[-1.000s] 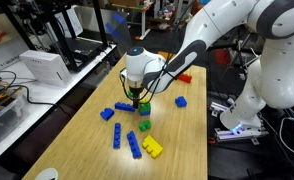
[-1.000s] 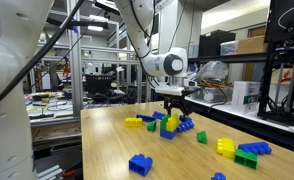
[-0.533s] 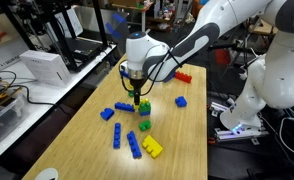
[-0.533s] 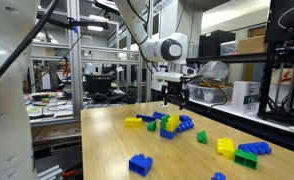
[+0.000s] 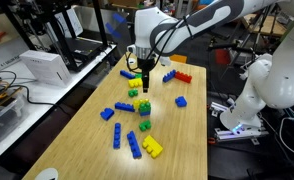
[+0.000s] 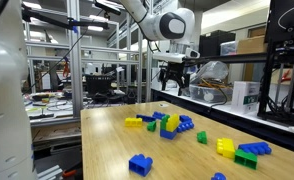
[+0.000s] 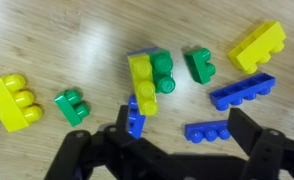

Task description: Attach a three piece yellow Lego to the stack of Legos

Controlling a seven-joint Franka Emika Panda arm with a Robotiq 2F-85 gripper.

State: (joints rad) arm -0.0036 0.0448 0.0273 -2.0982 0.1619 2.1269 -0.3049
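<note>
Light wooden table point(image 5: 72, 135), grain visible in the wrist view. Aluminium framing point(image 6: 75, 70) stands behind. Cardboard box point(image 6: 250, 45) sits on dark shelving. White box point(image 5: 44, 66) lies beside cables. Overhead strip lighting point(image 6: 109, 6) is on.

Glossy plastic stack of Legos point(image 7: 163, 72) on smooth wood-grain table point(image 7: 77, 40)

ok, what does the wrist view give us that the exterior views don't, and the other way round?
Wrist only: top-down look at the three piece yellow Lego lying beside the green studs of the stack of Legos. Exterior only: the gripper hanging well above the table, plus a red brick. Both: jaws open and empty, yellow piece on the stack, loose blue bricks.
</note>
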